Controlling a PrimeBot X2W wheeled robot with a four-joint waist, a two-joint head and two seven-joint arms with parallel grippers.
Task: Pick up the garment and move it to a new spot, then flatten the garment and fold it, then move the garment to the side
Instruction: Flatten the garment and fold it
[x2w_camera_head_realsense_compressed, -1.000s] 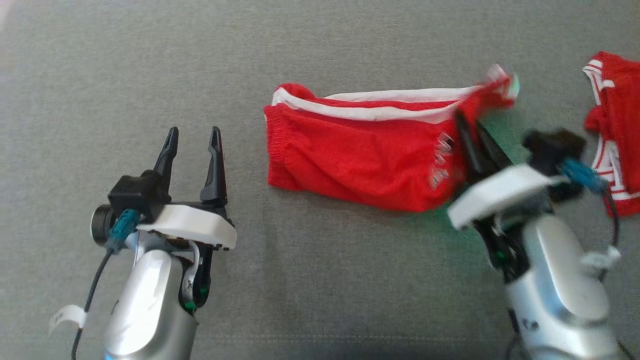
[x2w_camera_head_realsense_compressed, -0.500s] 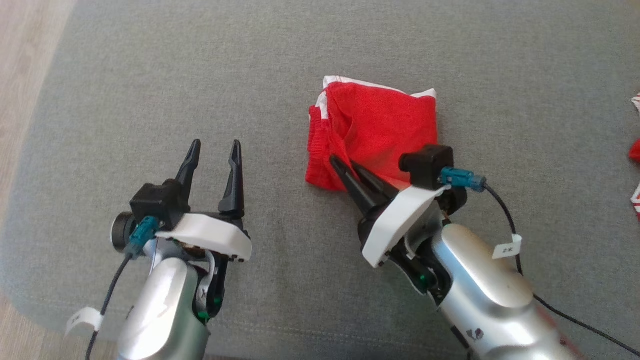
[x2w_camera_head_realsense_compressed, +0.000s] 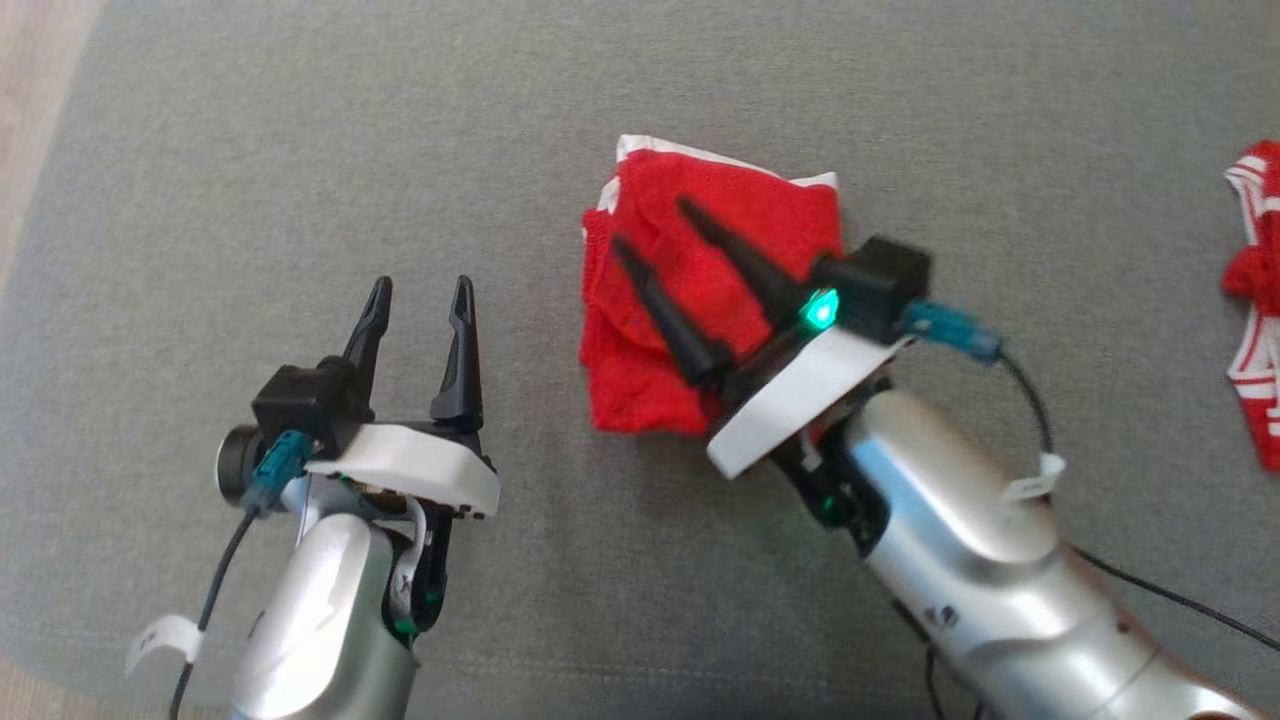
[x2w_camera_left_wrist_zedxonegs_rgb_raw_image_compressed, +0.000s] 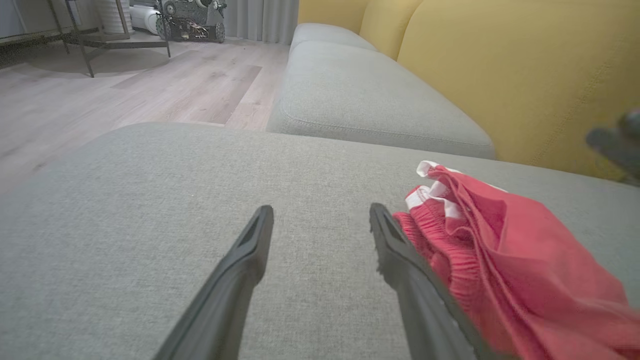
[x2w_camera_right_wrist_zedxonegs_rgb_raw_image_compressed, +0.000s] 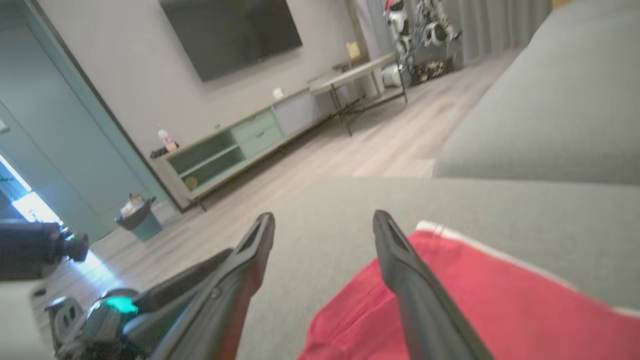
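Grey woven cushion (x2w_camera_head_realsense_compressed: 300, 150) bears folded red garment (x2w_camera_head_realsense_compressed: 780, 215) (white-trimmed).

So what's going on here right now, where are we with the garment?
The red garment lies folded into a compact bundle on the grey cushion. The right gripper is over it with its jaws spread open, gripping nothing; whether its fingers touch the cloth is unclear. The left gripper is open too, idle to the garment's left. Another red-and-white garment lies at the right edge of the head view.
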